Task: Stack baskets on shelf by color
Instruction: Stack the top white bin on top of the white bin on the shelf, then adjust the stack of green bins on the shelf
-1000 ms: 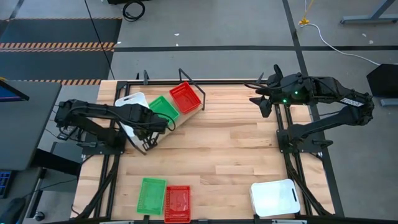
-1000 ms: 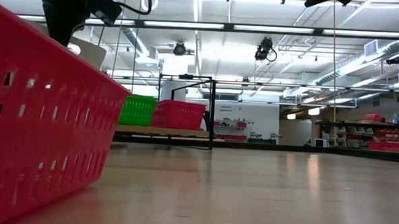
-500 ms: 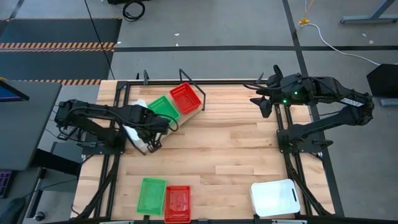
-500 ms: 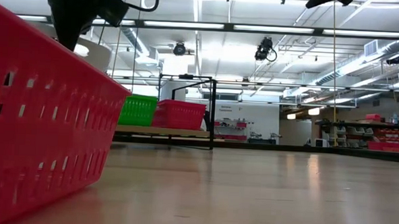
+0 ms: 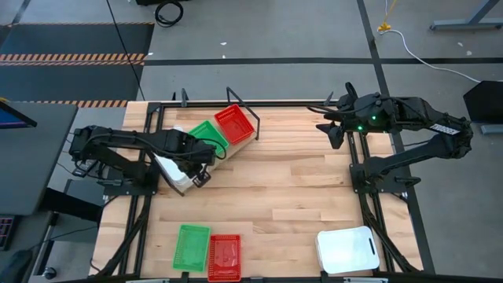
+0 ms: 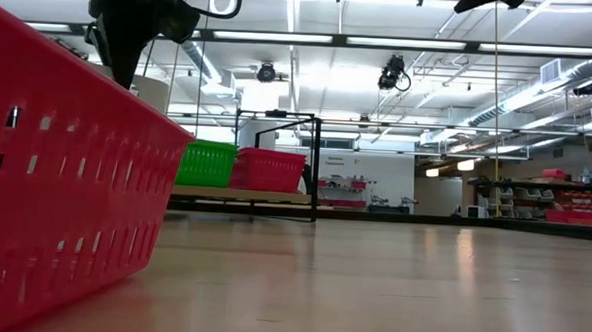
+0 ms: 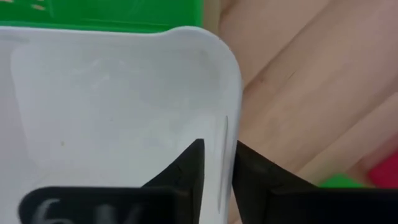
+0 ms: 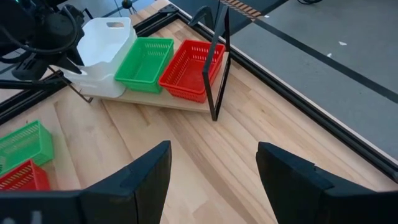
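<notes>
Since a second ago the left gripper point(image 5: 200, 174) has lowered the white rounded plastic basket point(image 5: 169, 164) onto the light-wood shelf plank point(image 8: 163, 101) at the table's far-left corner, beside the green mesh basket point(image 5: 209, 135) and red mesh basket point(image 5: 234, 124); its fingers straddle the white rim, slightly apart. Right gripper point(image 5: 324, 119) hovers spread wide at the far-right edge

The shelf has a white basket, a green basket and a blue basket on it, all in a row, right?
Almost. The last one is not blue, it is red. The right wrist view shows the shelf holding a white basket, then a green basket, then a red basket side by side. The high view shows the same red one at the end.
</notes>
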